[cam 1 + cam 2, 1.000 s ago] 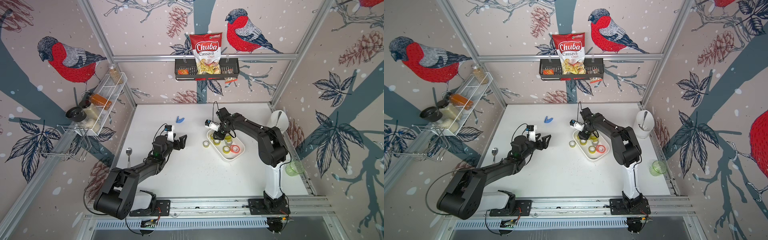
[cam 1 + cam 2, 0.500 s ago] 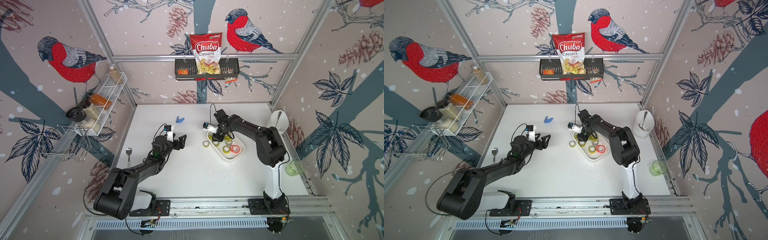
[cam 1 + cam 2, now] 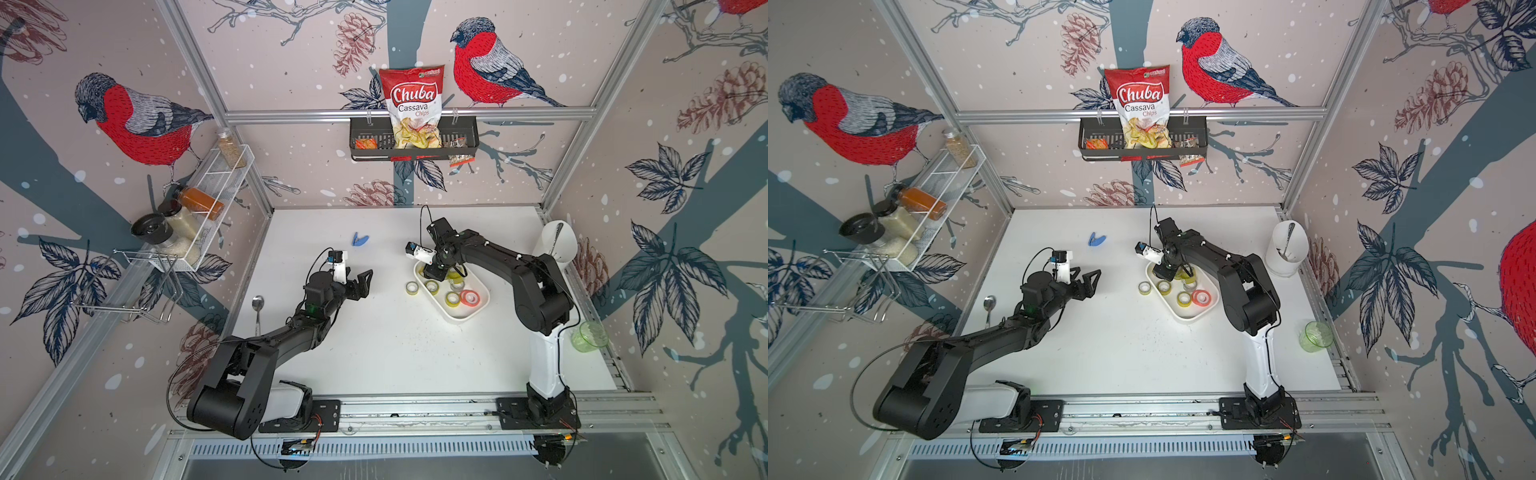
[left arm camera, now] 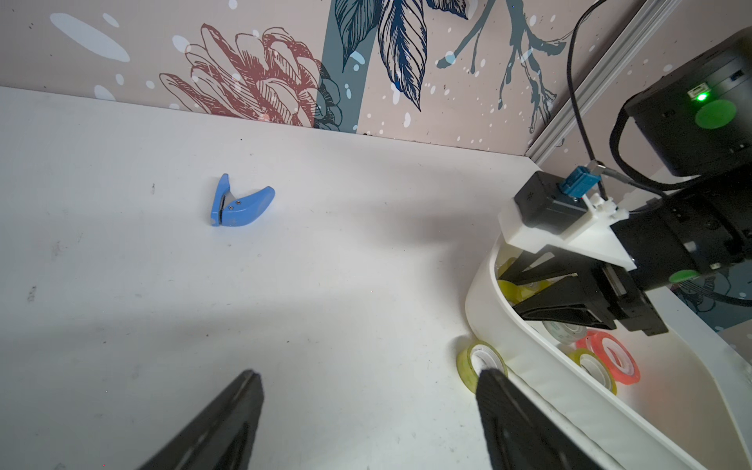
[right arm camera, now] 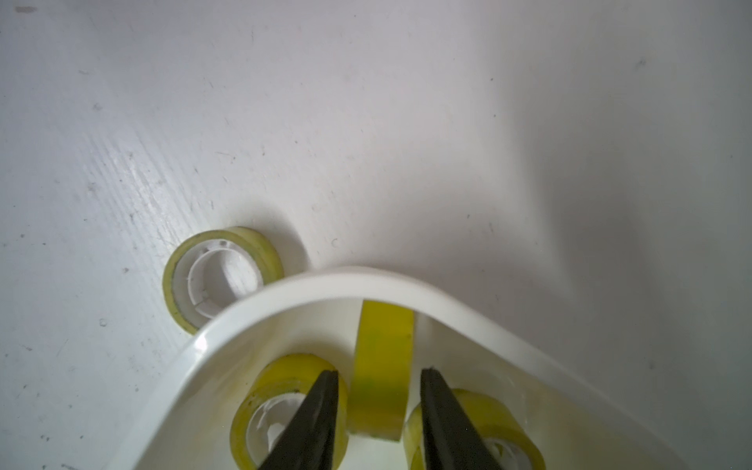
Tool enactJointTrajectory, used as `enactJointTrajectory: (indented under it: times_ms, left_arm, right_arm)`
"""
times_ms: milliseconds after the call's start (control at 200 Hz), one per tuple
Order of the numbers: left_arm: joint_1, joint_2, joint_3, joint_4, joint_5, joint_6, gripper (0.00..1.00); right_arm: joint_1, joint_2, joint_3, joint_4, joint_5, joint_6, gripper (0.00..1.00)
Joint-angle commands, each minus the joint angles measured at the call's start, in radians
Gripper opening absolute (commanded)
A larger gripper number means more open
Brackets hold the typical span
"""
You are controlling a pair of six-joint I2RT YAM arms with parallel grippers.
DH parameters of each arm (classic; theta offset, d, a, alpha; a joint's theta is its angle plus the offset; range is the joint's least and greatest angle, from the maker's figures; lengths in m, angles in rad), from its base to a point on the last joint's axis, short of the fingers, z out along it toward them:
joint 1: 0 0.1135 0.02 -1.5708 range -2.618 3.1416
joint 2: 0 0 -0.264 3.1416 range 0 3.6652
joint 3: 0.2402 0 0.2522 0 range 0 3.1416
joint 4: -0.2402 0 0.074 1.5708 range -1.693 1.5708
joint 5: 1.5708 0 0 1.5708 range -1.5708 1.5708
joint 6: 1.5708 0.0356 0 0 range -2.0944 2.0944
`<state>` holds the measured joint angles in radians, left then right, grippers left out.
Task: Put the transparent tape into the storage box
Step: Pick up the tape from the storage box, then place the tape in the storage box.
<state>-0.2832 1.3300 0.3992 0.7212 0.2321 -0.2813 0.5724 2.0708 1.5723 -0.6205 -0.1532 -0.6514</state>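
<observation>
The left gripper [image 4: 370, 374] hangs over the table [image 3: 395, 353] with its fingers spread wide and nothing in them. The right gripper [image 5: 378, 372] reaches down into the far left end of the box [image 5: 366, 280]. An upright tape [image 5: 382, 346] stands on its edge between its two fingers, by the box wall. I cannot tell if the fingers squeeze it or just sit beside it. Yellow tapes [image 3: 452, 298] and a red tape [image 3: 470, 297] lie flat in the box. A loose tape [image 3: 412, 287] lies flat on the table, just outside the box, on its left side.
</observation>
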Motion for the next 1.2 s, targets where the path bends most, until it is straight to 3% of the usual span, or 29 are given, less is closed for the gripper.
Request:
enactJointTrajectory:
  times_ms: [0,360,610,790,1196]
  left_arm:
    - [0.003,-0.006,-0.003,0.045,-0.002,0.002,0.87]
    - [0.004,-0.006,-0.002,0.047,-0.002,-0.001,0.87]
    - [0.006,-0.007,-0.007,0.053,-0.001,-0.002,0.87]
    - [0.005,-0.002,-0.007,0.067,0.017,-0.001,0.87]
    - [0.006,0.051,0.017,0.081,0.062,0.003,0.87]
  right_arm:
    - [-0.002,0.001,0.002,0.013,-0.002,0.026,0.34]
    - [-0.011,-0.039,-0.007,0.011,-0.023,0.061,0.15]
    - [-0.045,-0.242,-0.135,0.125,-0.047,0.214,0.15]
    - [-0.084,-0.396,-0.251,0.19,-0.051,0.395,0.16]
    - [-0.234,-0.55,-0.426,0.13,-0.277,0.714,0.16]
